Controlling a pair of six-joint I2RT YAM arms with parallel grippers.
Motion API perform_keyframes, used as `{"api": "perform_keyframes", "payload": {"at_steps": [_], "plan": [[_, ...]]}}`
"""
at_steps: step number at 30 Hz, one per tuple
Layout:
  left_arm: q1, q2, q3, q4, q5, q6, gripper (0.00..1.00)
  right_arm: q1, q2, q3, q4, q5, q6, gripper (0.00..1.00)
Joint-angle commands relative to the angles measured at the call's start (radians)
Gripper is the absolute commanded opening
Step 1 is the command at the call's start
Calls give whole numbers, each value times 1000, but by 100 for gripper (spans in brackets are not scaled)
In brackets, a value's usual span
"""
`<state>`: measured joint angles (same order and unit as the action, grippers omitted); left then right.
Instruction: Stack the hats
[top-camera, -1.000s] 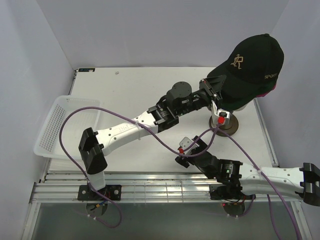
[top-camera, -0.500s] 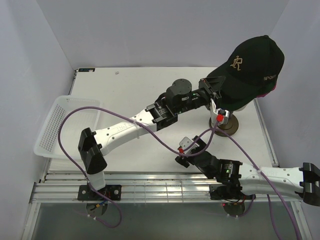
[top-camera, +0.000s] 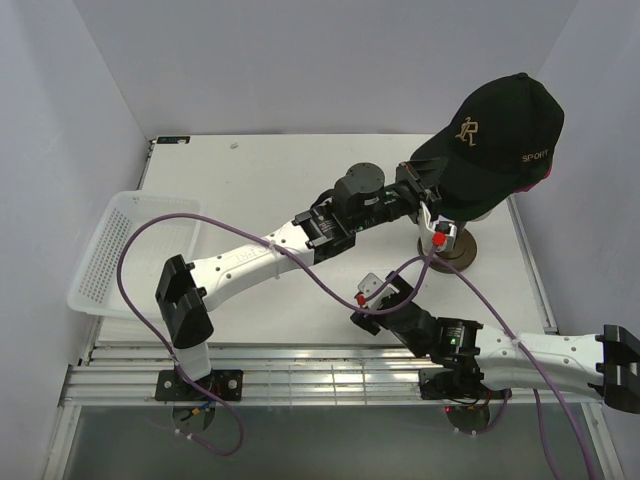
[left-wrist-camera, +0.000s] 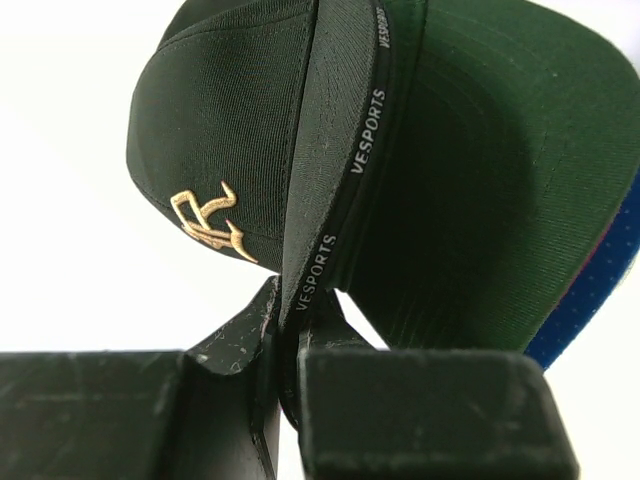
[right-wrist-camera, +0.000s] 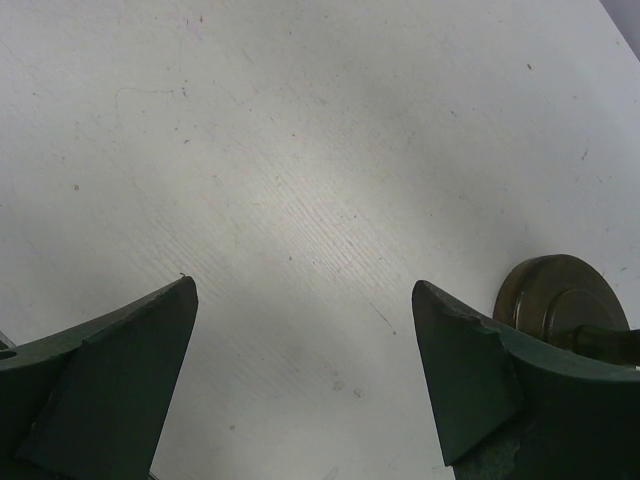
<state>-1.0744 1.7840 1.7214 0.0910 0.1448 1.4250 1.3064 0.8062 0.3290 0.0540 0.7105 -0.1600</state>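
Observation:
The black cap with a gold emblem (top-camera: 500, 125) sits on top of the stack at the far right, over the mannequin head. A sliver of the magenta cap (top-camera: 536, 184) shows under its right edge. In the left wrist view the black cap (left-wrist-camera: 225, 130) has a green underbrim, and blue fabric (left-wrist-camera: 600, 280) shows at the right. My left gripper (top-camera: 420, 183) is shut on the black cap's brim edge (left-wrist-camera: 335, 235). My right gripper (top-camera: 375, 297) is open and empty over bare table. The green NY cap is hidden.
The dark round base (top-camera: 452, 247) of the mannequin stand is under the caps; it also shows in the right wrist view (right-wrist-camera: 565, 300). A white mesh basket (top-camera: 125, 250) hangs over the table's left edge. Purple cables loop over both arms.
My left gripper has lowered the black cap's brim a little. The right arm has barely moved.

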Motion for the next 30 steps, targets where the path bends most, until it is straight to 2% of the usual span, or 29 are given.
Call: {"api": "perform_keyframes", "payload": {"at_steps": [1,7,9,12,15,17,22,26,30], "plan": [[7,-14,-52,-183,9,-14,0,-7,1,4,20,6,20,93],[7,-9,-77,-165,19,52,0,-10,2,7,20,1,19,93],[7,-3,-66,-203,41,69,0,-12,2,7,20,0,19,93],[7,3,-59,-255,56,69,0,-13,4,8,20,-8,22,93],[8,2,-74,-226,44,43,0,-22,-5,33,-11,-65,34,93],[14,2,-60,-200,38,26,0,-22,-2,94,-52,-100,37,94],[24,23,7,-252,42,21,0,-22,36,312,-354,-176,65,96],[22,-11,-83,-275,87,80,0,-22,18,357,-460,-238,105,96],[22,2,-78,-309,85,58,0,-22,-12,331,-471,-224,122,96]]}}
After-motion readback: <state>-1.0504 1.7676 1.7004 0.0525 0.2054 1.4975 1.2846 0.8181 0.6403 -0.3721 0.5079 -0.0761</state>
